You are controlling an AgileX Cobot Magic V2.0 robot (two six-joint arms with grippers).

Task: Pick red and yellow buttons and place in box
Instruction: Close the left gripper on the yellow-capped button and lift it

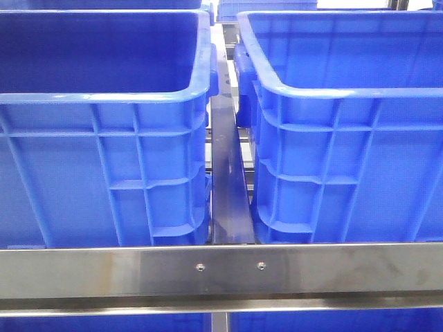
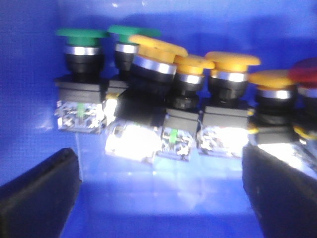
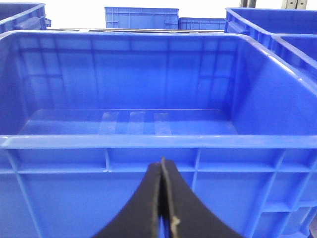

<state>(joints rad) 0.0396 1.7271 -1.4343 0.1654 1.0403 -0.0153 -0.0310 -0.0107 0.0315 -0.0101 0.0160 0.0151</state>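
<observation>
The buttons sit in a crowded row against the blue wall and on the floor of a crate, seen only in the left wrist view: mushroom-headed push-button switches on black collars with clear contact blocks below. Several yellow buttons stand in the middle of the row, a red button is at one end, partly cut off by the frame, and two green buttons stand at the other end. The left gripper hangs just in front of the row with its dark fingers spread wide, holding nothing. In the right wrist view the right gripper has its fingers pressed together, empty, just outside the near rim of a blue box. From the front, two like crates stand side by side behind a steel rail, the left crate and the right crate apart by a narrow gap.
</observation>
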